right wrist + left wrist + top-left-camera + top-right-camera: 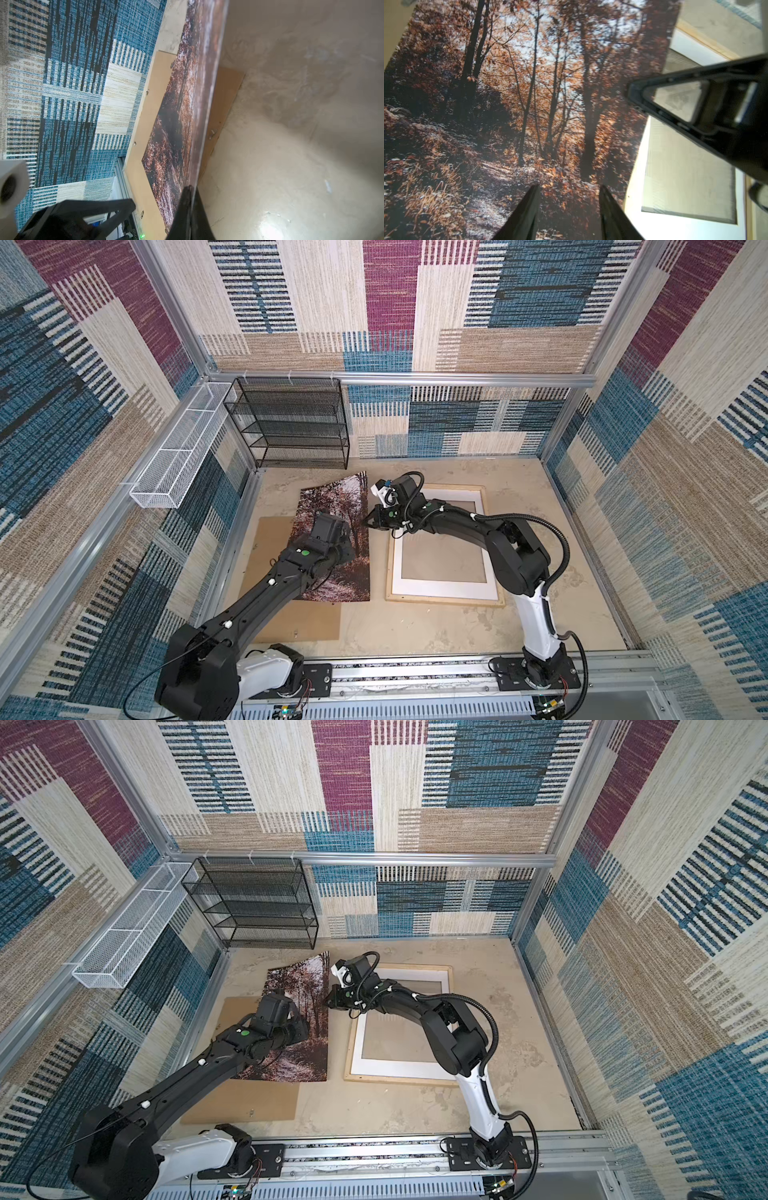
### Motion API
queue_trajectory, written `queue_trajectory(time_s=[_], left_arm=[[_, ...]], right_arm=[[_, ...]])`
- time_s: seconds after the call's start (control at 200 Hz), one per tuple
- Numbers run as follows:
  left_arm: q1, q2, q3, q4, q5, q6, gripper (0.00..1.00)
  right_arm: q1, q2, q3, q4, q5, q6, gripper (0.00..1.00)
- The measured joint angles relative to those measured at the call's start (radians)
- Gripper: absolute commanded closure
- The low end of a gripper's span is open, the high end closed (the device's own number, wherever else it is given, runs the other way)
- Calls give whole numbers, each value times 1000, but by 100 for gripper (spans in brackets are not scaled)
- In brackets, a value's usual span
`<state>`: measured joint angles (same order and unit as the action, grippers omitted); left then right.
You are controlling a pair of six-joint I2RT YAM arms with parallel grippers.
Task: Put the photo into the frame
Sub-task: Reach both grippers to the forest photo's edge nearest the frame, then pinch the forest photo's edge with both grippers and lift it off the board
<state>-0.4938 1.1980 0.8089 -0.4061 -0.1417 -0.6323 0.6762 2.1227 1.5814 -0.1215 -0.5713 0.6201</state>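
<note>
The large rectangular pale-wood picture frame [444, 600] lies flat on the right, holding a white windowed mat [440, 590]. Left of it, the autumn-forest paper photo [336, 499] rests partly on a plain brown backing board [299, 622] — its frame-side edge lifted, pinched in the right gripper [370, 520]. The left gripper [569, 186] hangs over the print, fingers spread.

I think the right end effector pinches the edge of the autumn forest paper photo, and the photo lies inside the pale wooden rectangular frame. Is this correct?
The place is wrong. The right end effector does pinch the autumn forest paper photo, but both top views show it outside the pale wooden rectangular frame, partly over a brown backing board.
</note>
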Motion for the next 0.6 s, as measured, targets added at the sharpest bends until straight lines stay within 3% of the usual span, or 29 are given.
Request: queue_trajectory(time_s=[0.205, 0.596], left_arm=[[-148, 76, 51, -3, -103, 6, 50], [-298, 283, 204, -98, -277, -5, 55]], right_arm=[[-4, -29, -31, -2, 8, 8, 100], [-16, -51, -60, 5, 14, 12, 100]])
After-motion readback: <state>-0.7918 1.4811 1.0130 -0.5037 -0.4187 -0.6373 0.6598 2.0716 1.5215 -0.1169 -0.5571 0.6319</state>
